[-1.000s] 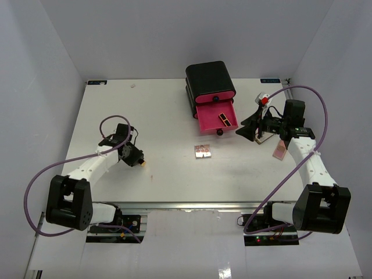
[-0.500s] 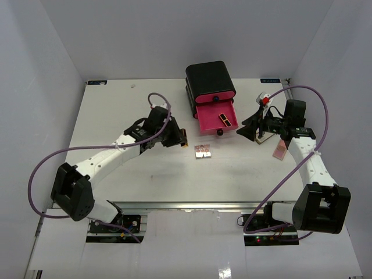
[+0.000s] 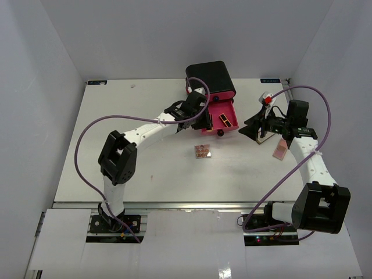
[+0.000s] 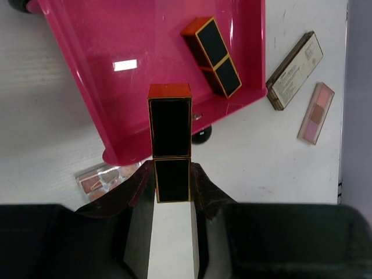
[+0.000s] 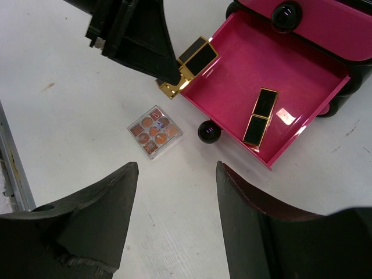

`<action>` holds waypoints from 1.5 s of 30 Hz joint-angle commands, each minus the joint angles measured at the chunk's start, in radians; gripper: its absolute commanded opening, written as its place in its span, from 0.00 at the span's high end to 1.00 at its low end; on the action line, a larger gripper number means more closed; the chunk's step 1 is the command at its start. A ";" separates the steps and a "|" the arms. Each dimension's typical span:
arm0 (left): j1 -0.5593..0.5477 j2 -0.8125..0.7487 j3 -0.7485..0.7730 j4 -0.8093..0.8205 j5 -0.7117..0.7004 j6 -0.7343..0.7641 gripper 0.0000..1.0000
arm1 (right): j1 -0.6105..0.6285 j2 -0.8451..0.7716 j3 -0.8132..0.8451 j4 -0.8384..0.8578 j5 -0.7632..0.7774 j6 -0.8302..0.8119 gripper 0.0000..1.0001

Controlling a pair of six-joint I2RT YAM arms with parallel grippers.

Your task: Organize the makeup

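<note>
My left gripper [image 4: 172,174] is shut on a black-and-gold lipstick tube [image 4: 170,136] and holds it over the front left rim of the open pink drawer [image 4: 110,87]. The top view shows this gripper [image 3: 204,120] at the drawer's left side. A second lipstick tube [image 4: 216,55] lies inside the drawer. The square pink-pan palette [image 3: 202,151] lies on the table in front of the drawer. A tan compact [image 4: 294,70] and a pink compact [image 4: 316,112] lie to the right. My right gripper [image 5: 176,168] is open and empty above the table, right of the drawer. No brown bottle shows.
The black box [image 3: 209,78] stands at the back centre with its bottom drawer pulled out. The drawer's black knob [image 5: 209,132] juts toward the palette [image 5: 154,131]. The pink compact [image 3: 280,150] lies beside my right arm. White walls close in the table on three sides.
My left arm has swung from the left of the table across to the open drawer, with the lipstick tube in its jaws. The right arm has not moved.
</note>
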 commanded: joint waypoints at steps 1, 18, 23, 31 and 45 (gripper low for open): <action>-0.008 0.011 0.101 -0.005 -0.064 0.012 0.90 | -0.011 0.005 -0.005 0.004 -0.026 -0.004 0.37; -0.006 0.112 0.178 -0.033 -0.125 -0.005 0.68 | -0.026 0.003 -0.008 0.004 -0.046 -0.003 0.37; -0.005 0.123 0.189 -0.037 -0.117 -0.005 0.64 | -0.031 0.004 -0.010 0.004 -0.050 -0.003 0.37; -0.003 0.119 0.187 -0.037 -0.103 0.005 0.51 | -0.033 0.009 -0.014 0.004 -0.062 -0.005 0.37; 0.001 0.008 0.157 -0.014 -0.028 0.099 0.45 | -0.033 0.017 -0.026 0.004 -0.084 -0.037 0.37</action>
